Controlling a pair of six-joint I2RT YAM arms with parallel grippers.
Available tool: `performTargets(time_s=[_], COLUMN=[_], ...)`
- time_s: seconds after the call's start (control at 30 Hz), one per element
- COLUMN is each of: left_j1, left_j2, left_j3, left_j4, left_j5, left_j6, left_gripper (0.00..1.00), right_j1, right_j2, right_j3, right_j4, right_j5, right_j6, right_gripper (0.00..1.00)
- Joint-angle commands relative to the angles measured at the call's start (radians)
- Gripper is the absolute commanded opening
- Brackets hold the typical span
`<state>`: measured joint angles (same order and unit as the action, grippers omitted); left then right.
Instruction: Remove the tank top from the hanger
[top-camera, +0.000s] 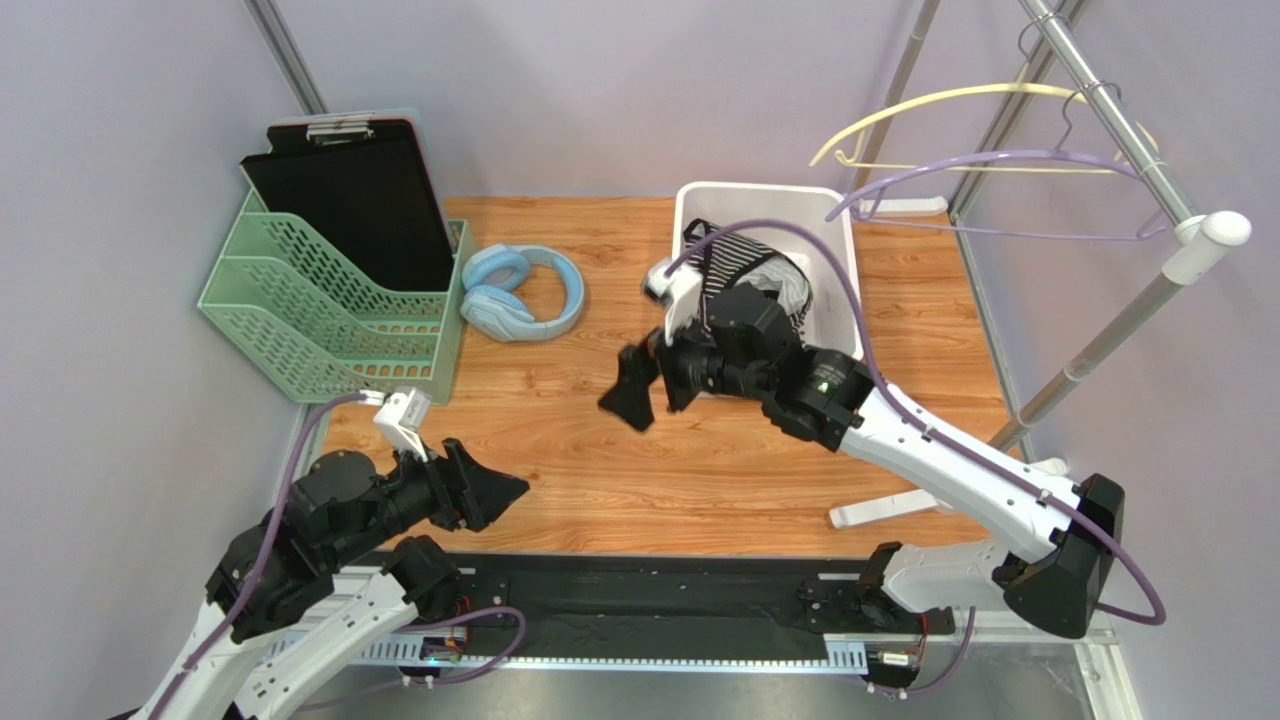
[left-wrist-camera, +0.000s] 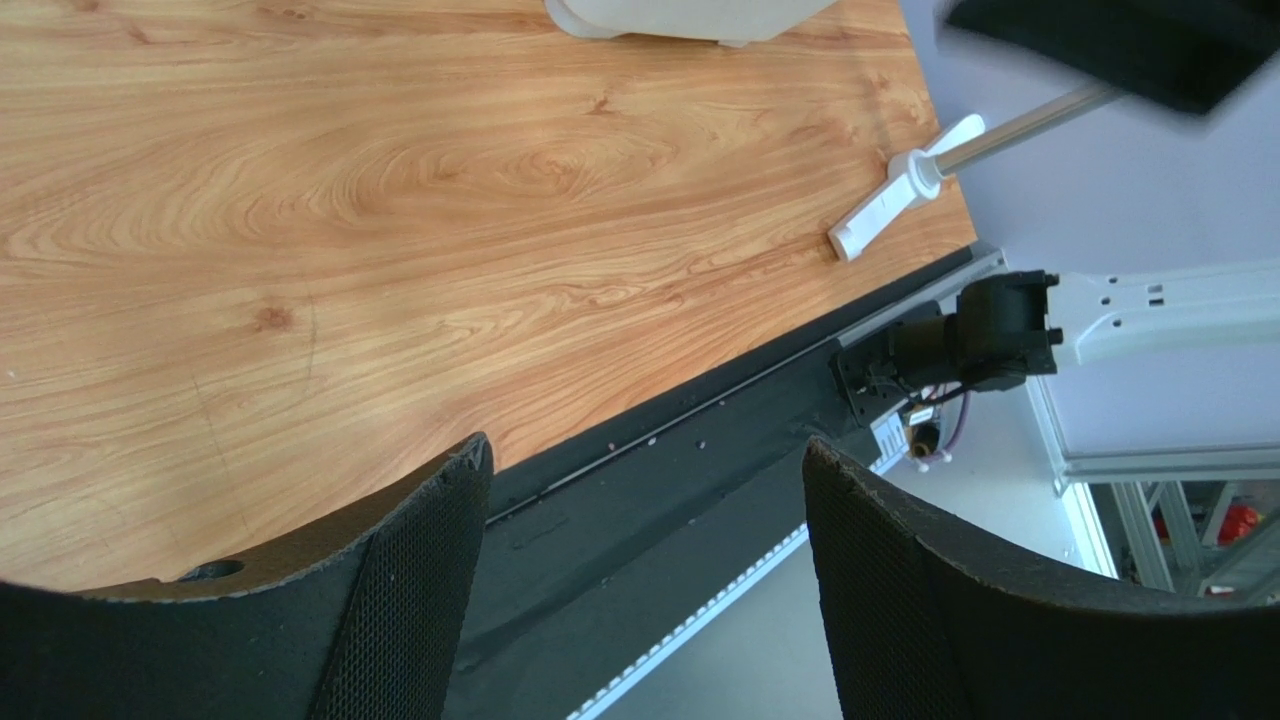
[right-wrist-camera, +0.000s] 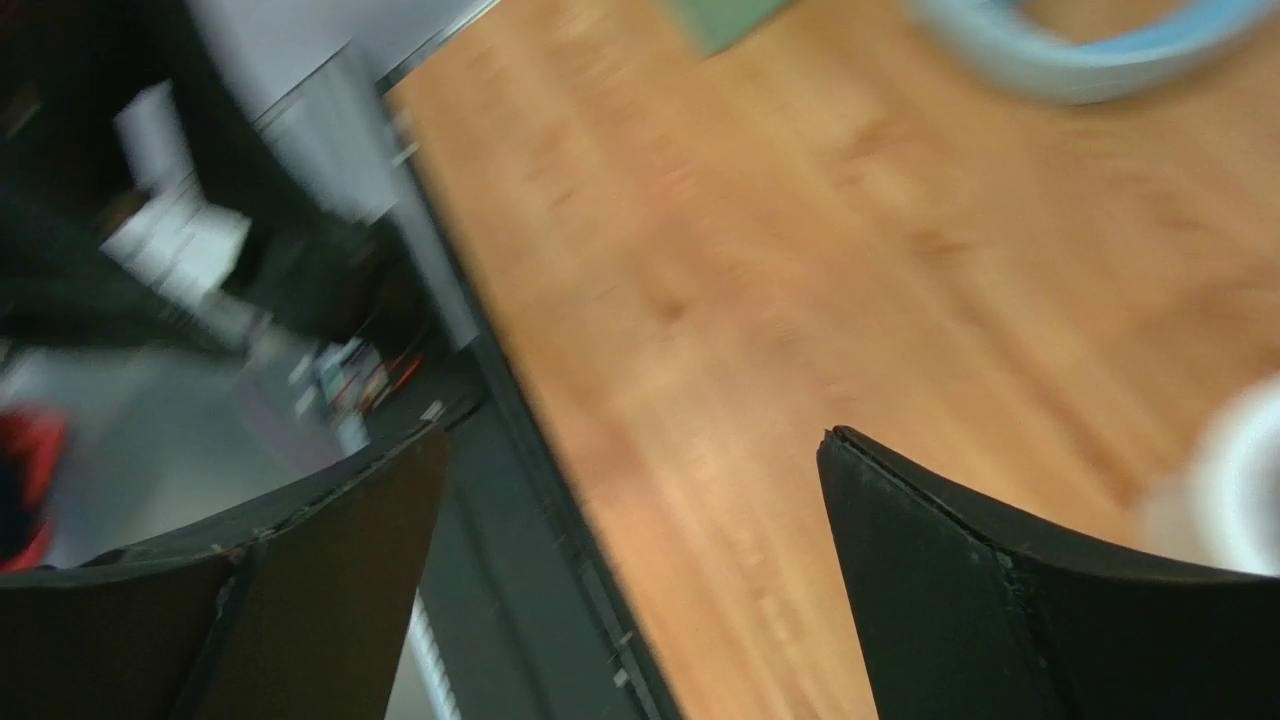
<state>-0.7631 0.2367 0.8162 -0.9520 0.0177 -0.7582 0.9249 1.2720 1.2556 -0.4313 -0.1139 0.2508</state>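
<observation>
Collision threatened: with left gripper (left-wrist-camera: 646, 450) and right gripper (top-camera: 649, 386) both spread empty, a careless swing could have knocked the bin (top-camera: 759, 191), tank top (top-camera: 747, 267) inside, just behind the right fingers (top-camera: 624, 399).

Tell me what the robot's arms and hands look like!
The left arm and right arm are white tubes with chunky black joints. A purple cable loops along each one. The left hand and right hand are black, each with two wide, pointy fingers that look bumpy, like mesh, on the inside.
</observation>
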Motion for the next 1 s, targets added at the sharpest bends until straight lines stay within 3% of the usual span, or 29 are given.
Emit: performTargets(time_s=[0.0, 0.13, 0.23, 0.43, 0.47, 0.57, 0.63, 0.7, 0.9, 0.97], left_j1=[0.002, 0.002, 0.004, 0.002, 0.002, 0.002, 0.004, 0.002, 0.002, 0.002], left_j2=[-0.007, -0.045, -0.079, -0.146, -0.152, -0.18, -0.192, -0.2, -0.226, -0.269], left_j3=[-0.035, -0.112, -0.188, -0.339, -0.357, -0.426, -0.478, -0.515, -0.693, -0.774], left_j4=[0.094, 0.172, 0.257, 0.421, 0.441, 0.519, 0.574, 0.634, 0.787, 0.835], left_j5=[0.007, 0.001, 0.004, -0.016, -0.015, -0.044, -0.047, -0.042, -0.027, -0.024], left_j6=[-0.024, -0.047, -0.073, -0.115, -0.116, -0.122, -0.133, -0.135, -0.158, -0.161], left_gripper=[0.8, 0.8, 0.8, 0.81, 0.81, 0.82, 0.82, 0.83, 0.86, 0.87], right_j1=[0.022, 0.025, 0.025, 0.026, 0.025, 0.028, 0.028, 0.026, 0.029, 0.028], right_j2=[-0.117, -0.238, -0.365, -0.715, -0.767, -1.024, -1.235, -1.342, -1.1, -1.07], right_j3=[-0.199, -0.432, -0.629, -0.941, -1.023, -1.134, -1.238, -1.304, -1.332, -1.332], right_j4=[0.262, 0.4, 0.503, 0.588, 0.577, 0.484, 0.393, 0.306, 0.379, 0.343], right_j5=[-0.711, -0.705, -0.589, -0.027, 0.15, 0.438, 0.525, 0.617, 0.73, 0.764], right_j6=[-0.095, -0.01, 0.074, 0.243, 0.29, 0.359, 0.421, 0.477, 0.528, 0.634], right_gripper=[1.0, 1.0, 1.0, 1.0, 1.0, 1.0, 1.0, 1.0, 1.0, 1.0])
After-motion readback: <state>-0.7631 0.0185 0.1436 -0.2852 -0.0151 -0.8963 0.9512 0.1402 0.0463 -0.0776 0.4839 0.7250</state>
